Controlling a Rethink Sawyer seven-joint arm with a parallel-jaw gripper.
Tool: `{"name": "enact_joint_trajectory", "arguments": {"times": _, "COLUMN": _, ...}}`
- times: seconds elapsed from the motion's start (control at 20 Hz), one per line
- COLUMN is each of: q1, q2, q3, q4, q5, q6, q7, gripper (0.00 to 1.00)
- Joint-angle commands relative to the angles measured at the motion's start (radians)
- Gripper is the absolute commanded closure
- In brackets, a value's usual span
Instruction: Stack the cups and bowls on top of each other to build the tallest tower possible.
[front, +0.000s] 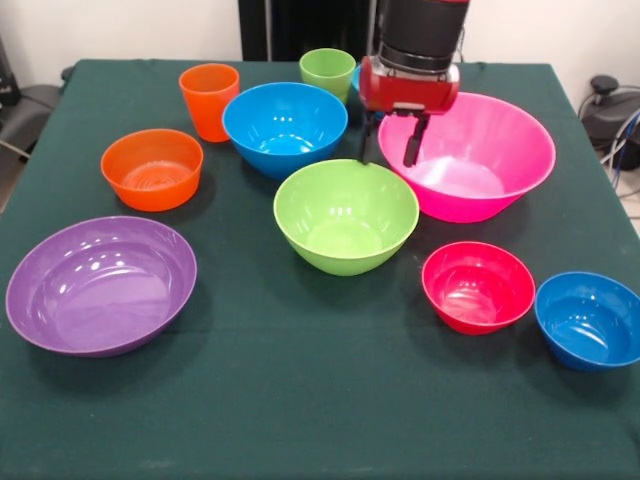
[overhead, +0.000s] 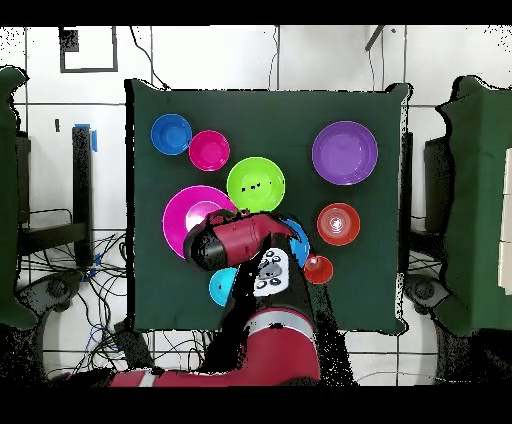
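Green-clothed bench (front: 300, 400) carries scattered bowls; open, empty tool (front: 392, 140) hangs over huge pink bowl's (front: 500, 150) rim, lime green bowl (front: 345, 215) just below.

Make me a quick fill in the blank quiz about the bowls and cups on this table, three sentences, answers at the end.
1. The gripper hangs with its jaws apart, between the lime green bowl and the huge ____ bowl.
2. The wide shallow bowl nearest the front-left corner in the front view is ____.
3. The small red bowl sits beside a small ____ bowl.

Answers: pink; purple; blue
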Motion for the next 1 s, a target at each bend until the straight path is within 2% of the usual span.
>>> {"name": "enact_joint_trajectory", "arguments": {"times": 0.05, "q1": 0.027, "q2": 0.080, "q3": 0.004, "q4": -0.108, "q5": -0.060, "q6": -0.064, "q7": 0.052, "gripper": 0.00}}
{"name": "enact_joint_trajectory", "arguments": {"times": 0.3, "q1": 0.001, "q2": 0.072, "q3": 0.028, "q4": -0.084, "q5": -0.052, "q6": -0.095, "q7": 0.047, "gripper": 0.00}}
{"name": "enact_joint_trajectory", "arguments": {"times": 0.35, "q1": -0.006, "q2": 0.070, "q3": 0.037, "q4": -0.082, "q5": -0.052, "q6": -0.096, "q7": 0.039, "gripper": 1.00}}
{"name": "enact_joint_trajectory", "arguments": {"times": 0.6, "q1": -0.017, "q2": 0.064, "q3": 0.050, "q4": -0.071, "q5": -0.046, "q6": -0.098, "q7": 0.041, "gripper": 1.00}}
{"name": "enact_joint_trajectory", "arguments": {"times": 0.7, "q1": -0.013, "q2": 0.060, "q3": 0.050, "q4": -0.066, "q5": -0.028, "q6": -0.057, "q7": 0.043, "gripper": 1.00}}
{"name": "enact_joint_trajectory", "arguments": {"times": 0.85, "q1": -0.035, "q2": 0.057, "q3": 0.078, "q4": -0.055, "q5": -0.023, "q6": -0.049, "q7": 0.036, "gripper": 1.00}}
{"name": "enact_joint_trajectory", "arguments": {"times": 1.0, "q1": -0.030, "q2": 0.039, "q3": 0.074, "q4": -0.051, "q5": -0.026, "q6": -0.038, "q7": 0.031, "gripper": 1.00}}
